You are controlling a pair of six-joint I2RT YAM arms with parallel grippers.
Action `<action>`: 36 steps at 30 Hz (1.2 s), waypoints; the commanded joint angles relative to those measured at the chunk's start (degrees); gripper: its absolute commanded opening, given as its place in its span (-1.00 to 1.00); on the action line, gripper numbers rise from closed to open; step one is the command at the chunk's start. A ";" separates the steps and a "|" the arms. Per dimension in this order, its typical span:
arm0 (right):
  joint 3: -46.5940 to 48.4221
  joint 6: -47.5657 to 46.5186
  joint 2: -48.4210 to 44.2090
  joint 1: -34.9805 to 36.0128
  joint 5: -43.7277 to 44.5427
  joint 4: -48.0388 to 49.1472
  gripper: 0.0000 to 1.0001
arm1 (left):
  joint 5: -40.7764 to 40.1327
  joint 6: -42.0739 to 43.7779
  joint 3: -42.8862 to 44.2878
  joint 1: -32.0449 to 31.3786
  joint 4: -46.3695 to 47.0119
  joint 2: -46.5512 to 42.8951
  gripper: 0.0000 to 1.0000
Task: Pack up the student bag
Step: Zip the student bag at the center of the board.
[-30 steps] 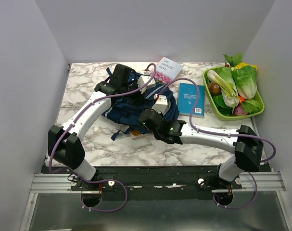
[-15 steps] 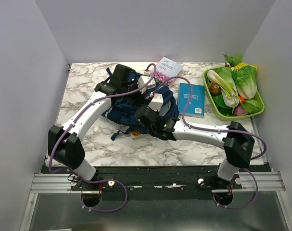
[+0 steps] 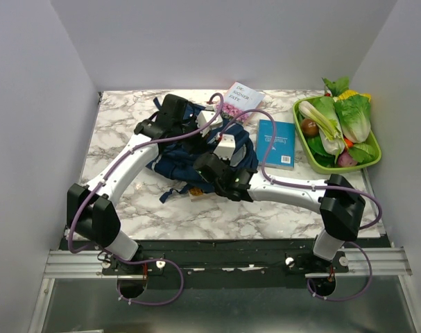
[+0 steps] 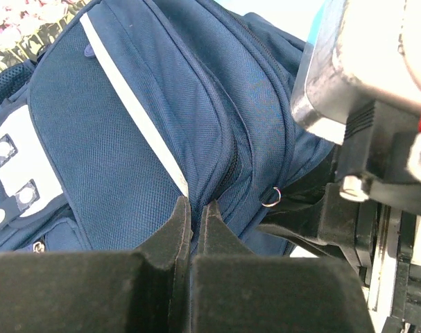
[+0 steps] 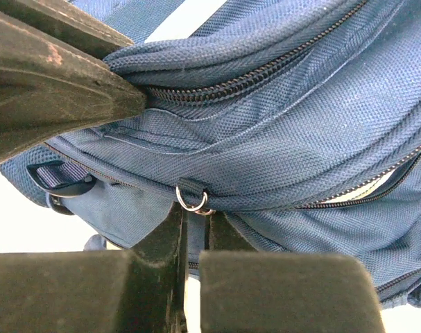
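Note:
The student bag (image 3: 174, 161), a navy backpack, lies in the middle of the marble table. In the left wrist view its navy panels fill the middle and its white patch with dark squares is at the left edge. My left gripper (image 4: 194, 208) (image 3: 209, 147) is shut on a fold of bag fabric beside a zipper seam. From the near side, my right gripper (image 5: 194, 216) (image 3: 203, 166) is shut on a narrow blue tab of the bag just below a small metal ring (image 5: 193, 201). The two grippers sit close together, and a left finger (image 5: 57, 76) shows in the right wrist view.
A teal book (image 3: 276, 142) lies right of the bag. A white and pink book (image 3: 241, 99) lies behind it. A green tray (image 3: 372, 161) of vegetables stands at the far right. Grey walls close in both sides and the back.
My right arm has pushed left into the bag, and its gripper has gone from open to shut on the tab by the ring. The left arm has barely moved.

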 commanded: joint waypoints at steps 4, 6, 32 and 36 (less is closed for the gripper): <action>-2.38 0.66 -3.66 -0.56 1.62 1.24 -0.99 | 2.49 0.28 -2.32 -0.72 3.64 -3.92 -1.00; -4.30 0.66 -6.02 -0.56 0.04 1.59 -0.99 | 2.05 0.99 -3.12 -0.72 3.82 -4.01 -1.00; -24.79 6.82 -25.02 -0.47 -5.07 -0.96 -0.99 | 3.10 9.34 -14.45 -0.99 0.04 -6.64 -1.00; -25.06 5.59 -25.55 -0.82 -2.43 -1.49 -0.99 | 3.28 11.09 -15.42 -1.08 -1.37 -7.61 -1.00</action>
